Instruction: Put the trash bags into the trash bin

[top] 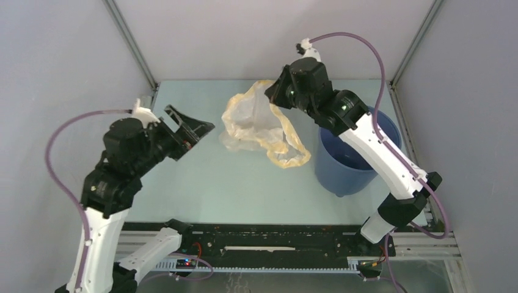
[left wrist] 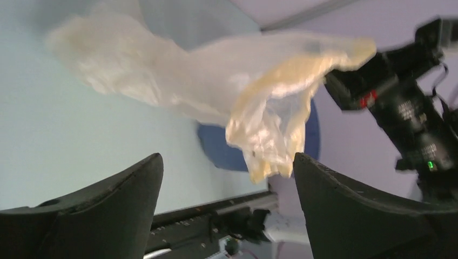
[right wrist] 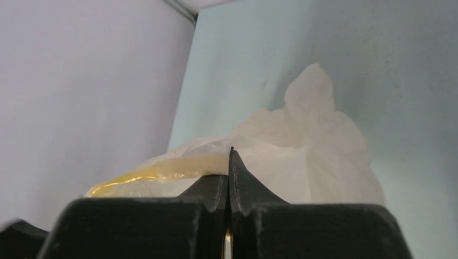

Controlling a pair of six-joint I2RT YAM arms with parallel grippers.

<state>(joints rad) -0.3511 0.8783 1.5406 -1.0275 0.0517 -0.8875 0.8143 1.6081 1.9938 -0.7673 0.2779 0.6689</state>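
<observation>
The trash bag [top: 255, 122] is a crinkly whitish sheet with a yellowish rim, hanging left of the trash bin [top: 348, 162], a round blue bucket. My right gripper [top: 272, 93] is shut on the bag's upper edge. In the right wrist view the jaws [right wrist: 231, 156] meet with the yellow rim [right wrist: 162, 171] pinched between them, and the bag [right wrist: 308, 156] spreads beyond. My left gripper [top: 190, 130] stands open and empty, left of the bag and apart from it. From the left wrist the bag [left wrist: 216, 91] dangles in front of the bin [left wrist: 219, 151], past the wide-open left gripper [left wrist: 227, 162].
Grey walls enclose the pale table [top: 195, 183] on the left, back and right. A black rail [top: 269, 241] with the arm bases runs along the near edge. The bin stands close to the right wall, with the right arm [top: 379, 152] passing over its rim.
</observation>
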